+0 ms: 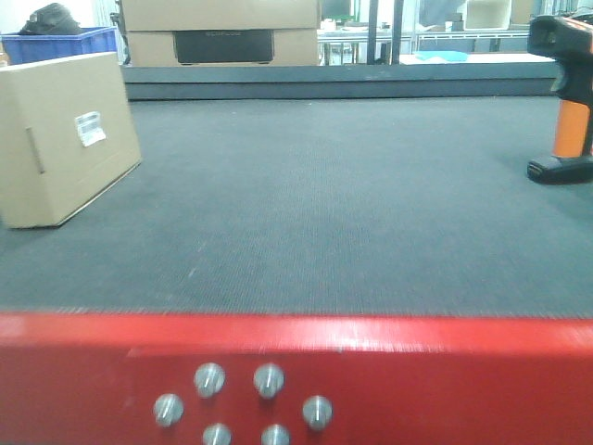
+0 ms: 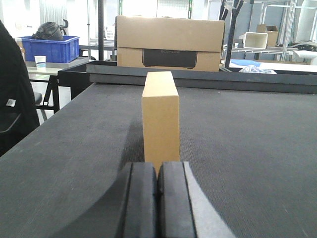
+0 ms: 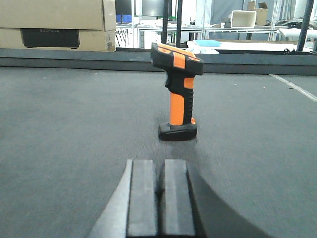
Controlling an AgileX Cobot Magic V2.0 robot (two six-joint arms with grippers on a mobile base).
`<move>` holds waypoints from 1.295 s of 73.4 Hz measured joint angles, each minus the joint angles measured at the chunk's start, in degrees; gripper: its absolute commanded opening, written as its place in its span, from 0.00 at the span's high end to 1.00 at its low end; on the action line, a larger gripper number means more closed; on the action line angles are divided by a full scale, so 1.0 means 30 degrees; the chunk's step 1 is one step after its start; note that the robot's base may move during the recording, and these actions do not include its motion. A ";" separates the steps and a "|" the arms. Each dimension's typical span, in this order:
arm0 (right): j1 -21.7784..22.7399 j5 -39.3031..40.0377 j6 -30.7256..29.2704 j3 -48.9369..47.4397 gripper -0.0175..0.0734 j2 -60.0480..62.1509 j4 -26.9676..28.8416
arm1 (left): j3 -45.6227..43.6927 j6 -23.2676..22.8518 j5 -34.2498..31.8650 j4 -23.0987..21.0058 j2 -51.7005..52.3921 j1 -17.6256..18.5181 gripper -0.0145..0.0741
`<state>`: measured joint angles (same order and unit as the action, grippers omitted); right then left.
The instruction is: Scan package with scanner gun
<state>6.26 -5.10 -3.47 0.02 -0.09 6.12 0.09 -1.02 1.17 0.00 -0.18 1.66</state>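
Note:
The package (image 1: 65, 134), a flat tan cardboard box with a small white barcode label, stands on edge at the left of the dark grey mat. Seen from the left wrist, the package (image 2: 160, 119) shows its narrow side straight ahead. My left gripper (image 2: 158, 173) is shut and empty just short of it. At the right stands the scanner gun (image 1: 567, 102), upright on its black base. The right wrist view has the scanner gun (image 3: 178, 91) ahead, its black and orange head pointing left. My right gripper (image 3: 160, 171) is shut, empty, some way short of it.
A large cardboard box with a dark panel (image 1: 222, 32) sits behind the raised back edge of the mat (image 1: 334, 82). A blue crate (image 1: 60, 42) stands at the back left. A red bar with bolts (image 1: 296, 380) spans the near edge.

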 measured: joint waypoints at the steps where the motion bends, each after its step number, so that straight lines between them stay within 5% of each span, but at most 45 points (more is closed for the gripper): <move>1: 0.0000 0.0000 0.0000 0.0000 0.99 0.0000 0.0000 | 0.0000 0.0000 0.0000 0.0000 0.0000 0.0000 0.96; 95: 0.0000 0.0000 0.0000 0.0000 0.99 0.0000 0.0000 | 0.0000 0.0000 0.0000 0.0000 0.0000 0.0000 0.96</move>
<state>6.26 -5.10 -3.47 0.02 -0.09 6.12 0.09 -1.02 1.17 0.00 -0.18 1.66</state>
